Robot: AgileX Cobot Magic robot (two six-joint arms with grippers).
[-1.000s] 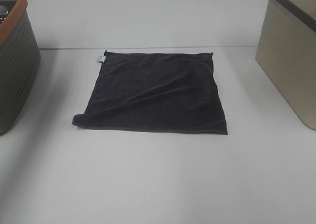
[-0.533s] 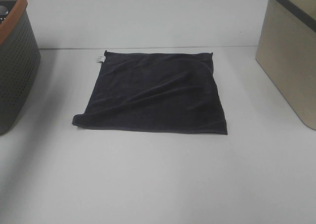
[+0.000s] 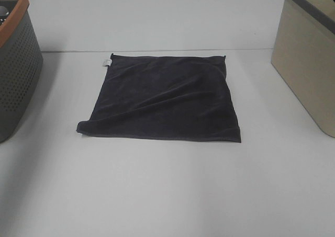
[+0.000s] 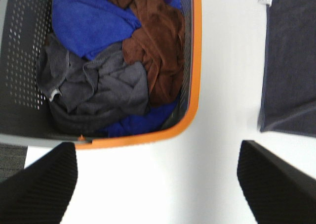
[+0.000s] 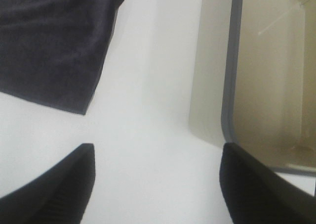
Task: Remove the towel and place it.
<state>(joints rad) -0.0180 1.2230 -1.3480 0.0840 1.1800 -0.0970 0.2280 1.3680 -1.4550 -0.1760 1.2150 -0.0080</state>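
Observation:
The towel (image 3: 165, 98) is a dark navy-black square cloth lying flat on the white table, with a small white tag (image 3: 106, 62) at its far left corner. Its near left corner is slightly curled. It also shows in the left wrist view (image 4: 291, 61) and in the right wrist view (image 5: 54, 41). Only a tip of my right gripper shows in the exterior high view. My left gripper (image 4: 158, 184) is open, above the table between the grey basket and the towel. My right gripper (image 5: 155, 184) is open, above the table between the towel and the beige bin. Both are empty.
A grey perforated basket with an orange rim (image 3: 15, 64) stands at the left; it holds blue, brown and grey cloths (image 4: 108, 61). A beige bin with a dark rim (image 3: 309, 54) stands at the right, its inside bare (image 5: 266, 75).

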